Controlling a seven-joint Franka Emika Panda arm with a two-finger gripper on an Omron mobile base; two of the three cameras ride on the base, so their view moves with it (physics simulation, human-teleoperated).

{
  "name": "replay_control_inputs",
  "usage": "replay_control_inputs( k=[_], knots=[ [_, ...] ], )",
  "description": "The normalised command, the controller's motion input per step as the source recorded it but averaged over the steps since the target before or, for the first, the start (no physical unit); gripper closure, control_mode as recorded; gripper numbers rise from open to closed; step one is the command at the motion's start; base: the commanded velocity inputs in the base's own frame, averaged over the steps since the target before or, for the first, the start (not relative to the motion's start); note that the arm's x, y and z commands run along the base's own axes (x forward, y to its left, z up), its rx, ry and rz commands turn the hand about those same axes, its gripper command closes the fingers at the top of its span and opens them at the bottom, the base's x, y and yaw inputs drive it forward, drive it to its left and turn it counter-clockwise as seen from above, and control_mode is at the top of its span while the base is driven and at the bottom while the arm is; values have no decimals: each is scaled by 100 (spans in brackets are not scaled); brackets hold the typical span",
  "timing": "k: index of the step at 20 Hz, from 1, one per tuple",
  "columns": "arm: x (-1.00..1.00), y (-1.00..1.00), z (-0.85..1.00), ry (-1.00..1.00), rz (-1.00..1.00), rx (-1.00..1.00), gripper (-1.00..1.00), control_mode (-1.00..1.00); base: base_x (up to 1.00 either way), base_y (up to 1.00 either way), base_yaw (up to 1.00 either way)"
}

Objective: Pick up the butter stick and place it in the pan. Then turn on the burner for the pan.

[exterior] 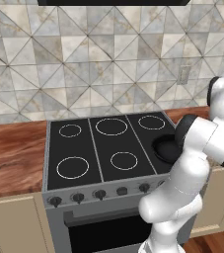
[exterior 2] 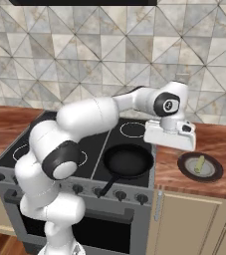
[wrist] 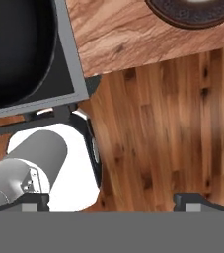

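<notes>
The black pan (exterior 2: 128,160) sits on the stove's front right burner, its handle pointing toward the knobs. It also shows behind the arm (exterior: 166,148) and as a dark curve at upper left in the hand view (wrist: 15,49). The pale yellow butter stick (exterior 2: 199,164) lies on a grey dish (exterior 2: 211,170) on the counter right of the stove. My hand (exterior 2: 170,135) hovers above the stove's right edge, between pan and dish. My gripper (wrist: 113,202) is open wide with nothing between its fingertips (wrist: 34,200).
The stove (exterior: 103,148) has several burner rings and a row of knobs (exterior 2: 120,195) along its front. Wooden counter (exterior 2: 209,139) flanks it on both sides. The dish's dark rim (wrist: 182,17) and the wooden floor (wrist: 172,138) appear in the hand view.
</notes>
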Motion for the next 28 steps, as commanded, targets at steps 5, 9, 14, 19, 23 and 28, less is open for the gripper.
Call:
replay_control_inputs(
  k=[5,9,14,19,23,28],
  knots=[
    [13,-38,-23,5,0,1,-100,-100,0,0,0],
    [29,-23,-23,3,0,2,-100,-100,0,0,0],
    [33,-20,-23,2,0,1,-100,-100,0,0,0],
    [25,-21,-14,0,0,5,-100,-100,0,0,0],
    [14,-26,-20,0,0,7,-100,-100,0,0,0],
    [15,-13,-15,-5,0,2,-100,-100,0,0,0]
  ],
)
